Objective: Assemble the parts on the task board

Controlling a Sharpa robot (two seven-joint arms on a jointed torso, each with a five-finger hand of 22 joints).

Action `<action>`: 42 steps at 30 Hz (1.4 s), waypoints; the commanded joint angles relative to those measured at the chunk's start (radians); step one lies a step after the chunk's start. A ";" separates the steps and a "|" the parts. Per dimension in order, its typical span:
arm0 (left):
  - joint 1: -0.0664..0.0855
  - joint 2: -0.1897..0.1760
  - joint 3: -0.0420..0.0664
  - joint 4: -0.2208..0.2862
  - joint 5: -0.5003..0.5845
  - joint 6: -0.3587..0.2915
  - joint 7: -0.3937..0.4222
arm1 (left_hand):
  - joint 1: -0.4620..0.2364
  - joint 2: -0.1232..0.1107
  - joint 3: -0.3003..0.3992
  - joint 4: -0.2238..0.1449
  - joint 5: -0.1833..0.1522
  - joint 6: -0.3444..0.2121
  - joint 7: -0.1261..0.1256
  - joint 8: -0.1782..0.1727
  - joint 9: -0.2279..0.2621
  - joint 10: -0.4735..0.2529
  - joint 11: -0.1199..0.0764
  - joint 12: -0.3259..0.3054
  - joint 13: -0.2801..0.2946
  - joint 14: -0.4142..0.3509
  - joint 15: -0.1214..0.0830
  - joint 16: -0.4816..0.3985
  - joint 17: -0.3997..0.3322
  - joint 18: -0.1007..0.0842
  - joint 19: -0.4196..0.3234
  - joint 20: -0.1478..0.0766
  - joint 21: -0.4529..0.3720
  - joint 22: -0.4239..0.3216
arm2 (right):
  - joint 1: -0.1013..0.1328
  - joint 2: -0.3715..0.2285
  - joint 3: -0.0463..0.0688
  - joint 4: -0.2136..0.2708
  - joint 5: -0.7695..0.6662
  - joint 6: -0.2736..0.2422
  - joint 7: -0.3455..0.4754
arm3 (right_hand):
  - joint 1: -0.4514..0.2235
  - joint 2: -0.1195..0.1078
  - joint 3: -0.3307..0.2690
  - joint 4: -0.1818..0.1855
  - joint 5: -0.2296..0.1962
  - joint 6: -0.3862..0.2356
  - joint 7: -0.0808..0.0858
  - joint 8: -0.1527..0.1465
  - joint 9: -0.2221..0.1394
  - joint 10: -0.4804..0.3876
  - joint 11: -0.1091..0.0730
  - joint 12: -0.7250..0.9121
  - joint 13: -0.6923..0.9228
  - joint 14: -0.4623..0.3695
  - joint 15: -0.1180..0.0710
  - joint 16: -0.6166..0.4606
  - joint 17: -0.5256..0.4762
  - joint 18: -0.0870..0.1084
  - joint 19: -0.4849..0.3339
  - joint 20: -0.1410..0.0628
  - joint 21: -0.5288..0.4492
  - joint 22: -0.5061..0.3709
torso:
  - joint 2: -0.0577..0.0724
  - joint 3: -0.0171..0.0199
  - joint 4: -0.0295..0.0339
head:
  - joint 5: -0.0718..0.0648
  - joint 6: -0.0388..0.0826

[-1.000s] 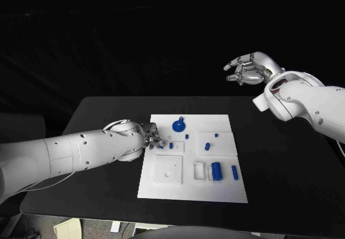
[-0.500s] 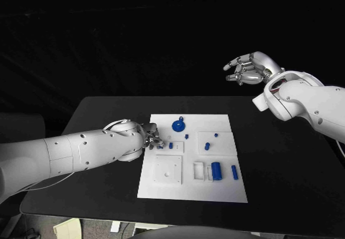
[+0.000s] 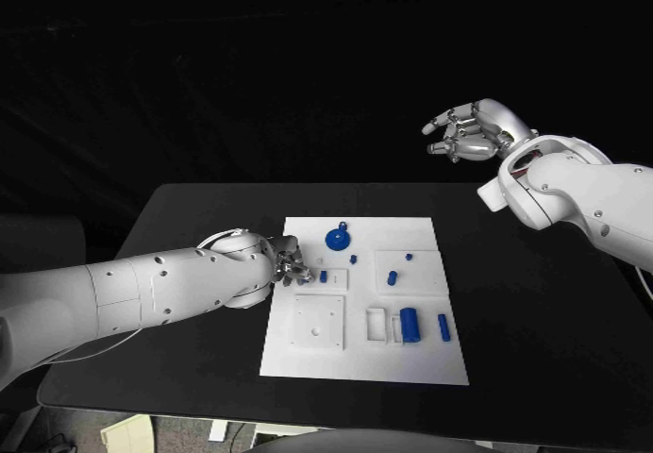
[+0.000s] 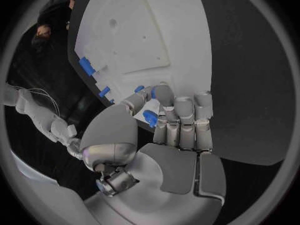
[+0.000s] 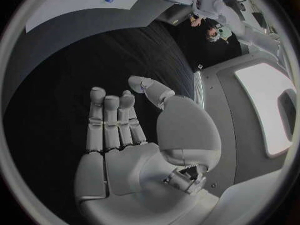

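One blue part (image 4: 150, 118) pinched in left hand (image 4: 164, 135) over task board (image 3: 365, 300) | right hand (image 3: 467, 132) raised, empty, fingers apart

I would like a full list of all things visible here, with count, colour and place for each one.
Table: one, black, under everything.
Task board: one, white, middle of the table.
Round part: one, blue, far end of the board.
Small parts: a few, blue, middle of the board; exact count unclear.
Long parts: two, blue, near right of the board, side by side.
Held part: one, blue, in the left hand's fingers.
Left hand: silver, at the board's left edge, holds a part.
Right hand: silver, raised beyond the table's far edge, holds nothing.
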 commanded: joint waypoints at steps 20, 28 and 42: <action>-0.009 0.004 -0.006 -0.020 0.009 0.013 0.009 | -0.042 -0.085 0.014 0.074 -0.096 0.037 -0.027 -0.001 0.009 0.025 -0.038 0.006 -0.005 0.053 -0.063 0.000 0.000 0.008 0.007 -0.133 0.002 0.013 | 0.000 -0.001 0.000 0.002 -0.001 0.013 0.004 | -0.011 0.000 0.004 0.000 0.013 0.000 0.005 -0.003 -0.002 -0.001 -0.001 -0.005 -0.003 0.000 -0.003 -0.004 -0.002 0.012 -0.006 0.000 -0.005 0.010 | 0.000 -0.0007 -0.0006 | 0.000 0.002; -0.009 0.002 -0.005 -0.024 0.009 0.005 0.010 | -0.064 -0.132 0.021 0.141 -0.096 0.036 -0.028 0.000 0.016 0.025 -0.039 0.006 -0.005 0.052 -0.063 0.002 0.001 0.010 0.008 -0.133 0.002 0.012 | 0.000 -0.002 0.000 0.003 -0.001 0.012 0.004 | -0.011 0.000 0.004 0.000 0.016 -0.001 0.005 -0.003 -0.002 -0.001 -0.001 -0.005 -0.003 0.000 -0.003 -0.004 -0.002 0.012 -0.005 0.000 -0.005 0.010 | 0.000 -0.0007 0.0000 | -0.001 0.004; -0.009 -0.010 -0.005 -0.025 0.009 -0.010 0.012 | -0.102 -0.199 0.018 0.224 -0.096 0.033 -0.028 -0.002 0.022 0.024 -0.038 0.005 -0.005 0.050 -0.063 0.002 0.001 0.013 0.007 -0.133 0.003 0.013 | 0.000 -0.004 0.000 0.002 -0.001 0.012 0.003 | -0.010 0.000 0.005 -0.001 0.019 -0.001 0.005 -0.003 -0.002 0.000 -0.001 -0.005 -0.004 0.000 -0.003 -0.004 -0.003 0.012 -0.005 0.000 -0.006 0.010 | 0.000 -0.0008 0.0000 | -0.002 0.006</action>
